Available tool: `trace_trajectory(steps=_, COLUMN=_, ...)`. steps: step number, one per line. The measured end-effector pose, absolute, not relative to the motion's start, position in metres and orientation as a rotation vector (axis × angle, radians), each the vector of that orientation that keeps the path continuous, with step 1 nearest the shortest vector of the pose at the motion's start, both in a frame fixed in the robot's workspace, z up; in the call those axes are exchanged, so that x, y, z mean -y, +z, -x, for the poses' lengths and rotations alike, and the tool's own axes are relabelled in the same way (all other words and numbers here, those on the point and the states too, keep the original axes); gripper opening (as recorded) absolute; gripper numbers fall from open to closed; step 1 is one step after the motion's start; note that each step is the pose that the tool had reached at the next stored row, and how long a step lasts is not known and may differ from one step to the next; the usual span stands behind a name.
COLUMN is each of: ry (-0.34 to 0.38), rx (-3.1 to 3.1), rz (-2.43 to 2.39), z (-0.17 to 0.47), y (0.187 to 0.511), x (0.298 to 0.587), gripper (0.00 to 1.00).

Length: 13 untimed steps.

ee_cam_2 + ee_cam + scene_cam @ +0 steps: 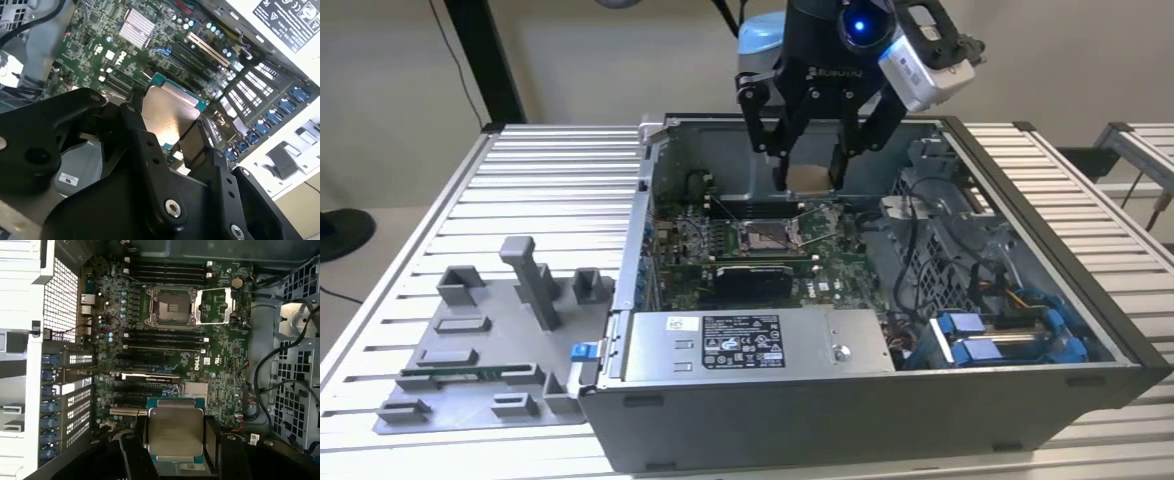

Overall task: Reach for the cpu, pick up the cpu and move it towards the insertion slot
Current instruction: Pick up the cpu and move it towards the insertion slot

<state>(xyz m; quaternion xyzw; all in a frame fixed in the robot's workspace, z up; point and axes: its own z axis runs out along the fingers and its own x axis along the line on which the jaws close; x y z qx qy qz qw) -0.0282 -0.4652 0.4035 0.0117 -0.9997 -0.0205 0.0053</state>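
The cpu (810, 178) is a small silvery square with a thin green rim, and my gripper (811, 172) is shut on it, hanging it inside the open computer case above the motherboard. In both wrist views the cpu (175, 432) (167, 112) sits between the black fingers (138, 434) (146, 146), its metal top showing. The insertion slot (765, 236) (170, 306) is a square silver-framed socket with a dark centre on the board. Beside it, its load plate (215, 306) is flipped open. The cpu hangs in front of and above the slot in the exterior view.
The computer case (854, 400) stands open on a slatted metal table, power supply (747, 345) at the front, cables and blue connectors (987, 340) at the exterior view's right. A grey plastic tray (467, 385) lies to the exterior view's left of the case. Memory slots (165, 342) flank the socket.
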Motion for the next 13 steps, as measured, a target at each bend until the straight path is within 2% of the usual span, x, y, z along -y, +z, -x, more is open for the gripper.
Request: trace_trajectory(steps=13, ry=-0.064, rx=3.13, rz=-0.037, z=0.007, y=0.403, x=0.465, gripper=0.0)
